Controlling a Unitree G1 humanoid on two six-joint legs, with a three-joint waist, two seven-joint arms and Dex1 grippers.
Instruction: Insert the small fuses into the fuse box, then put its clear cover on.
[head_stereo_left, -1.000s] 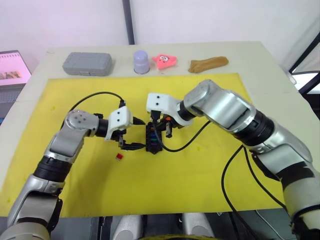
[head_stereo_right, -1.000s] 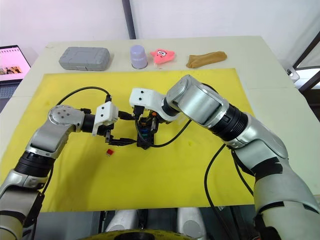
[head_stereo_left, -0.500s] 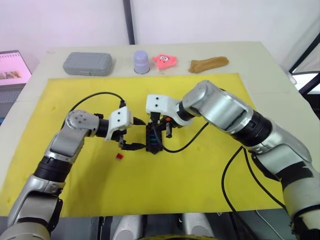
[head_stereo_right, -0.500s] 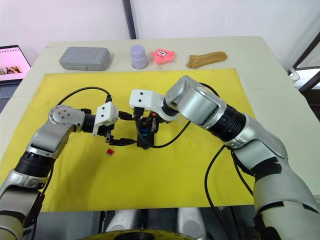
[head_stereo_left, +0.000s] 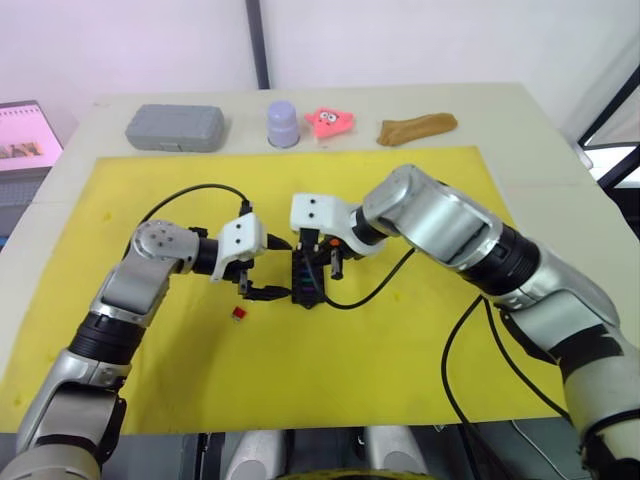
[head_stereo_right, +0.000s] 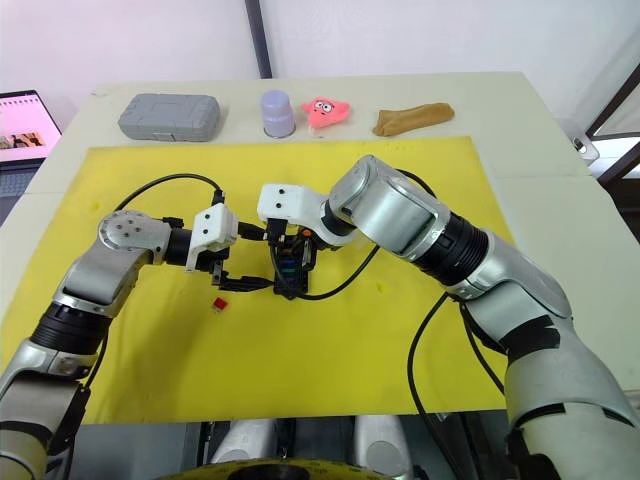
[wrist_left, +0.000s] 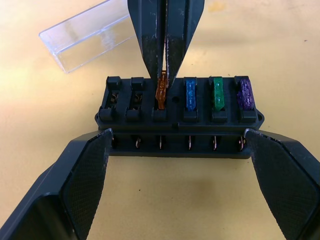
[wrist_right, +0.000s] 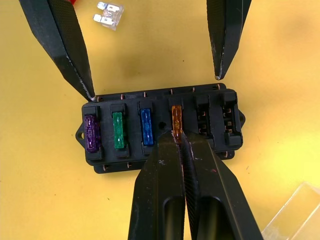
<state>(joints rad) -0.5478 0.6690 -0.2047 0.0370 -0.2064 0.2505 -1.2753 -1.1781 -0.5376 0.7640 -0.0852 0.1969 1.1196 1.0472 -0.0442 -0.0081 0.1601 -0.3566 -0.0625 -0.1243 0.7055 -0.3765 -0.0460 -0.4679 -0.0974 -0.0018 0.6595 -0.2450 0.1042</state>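
On a yellow mat (head_stereo_left: 420, 340) spread over a pale table (head_stereo_left: 520, 110), the black fuse box (wrist_left: 180, 117) sits at centre between the robot's two arms. The right gripper (wrist_right: 176, 134) has its two black fingers pinched together on the orange fuse (wrist_right: 176, 116), which stands in its slot beside the blue fuse (wrist_right: 145, 123), the green fuse (wrist_right: 118, 130) and the purple fuse (wrist_right: 91, 134); two slots at the far end of the row stay empty. The left gripper (wrist_left: 180, 150) is spread wide, its fingertips bracketing the two ends of the box along one long side. The clear cover (wrist_left: 87, 34) lies on the mat just beyond the box. A pale grey fuse (wrist_right: 108, 13) rests on the mat near the left fingers, and a red fuse (head_stereo_left: 239, 313) lies a little apart. Along the table's far edge sit a grey case (head_stereo_left: 174, 127), a lilac cup (head_stereo_left: 283, 123), a pink toy (head_stereo_left: 331, 121) and a brown object (head_stereo_left: 416, 127).
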